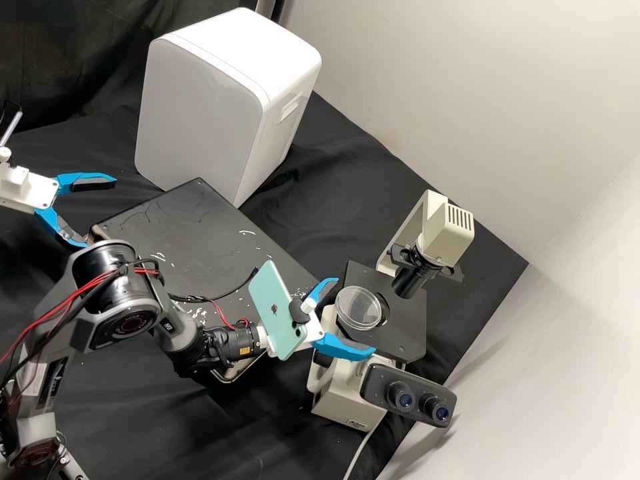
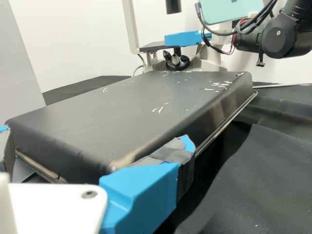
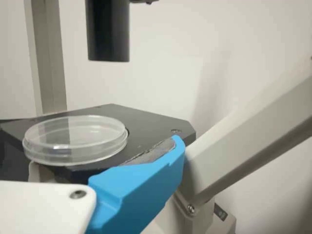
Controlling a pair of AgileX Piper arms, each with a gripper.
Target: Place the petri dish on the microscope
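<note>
Clear petri dish [image 3: 75, 139] on microscope stage [image 1: 404, 327], right end effector [image 1: 355, 315] spread

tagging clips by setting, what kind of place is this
Most likely a laboratory bench: a microscope with a clear petri dish on it, a white boxy appliance behind, and black cloth over the bench.

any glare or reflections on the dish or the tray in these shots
High view: the petri dish shows a bright rim against the dark microscope stage; the black tray has a dull sheen. Left wrist view: a light streak runs along the tray's rounded edge. Right wrist view: pale highlights on the dish rim.
</note>
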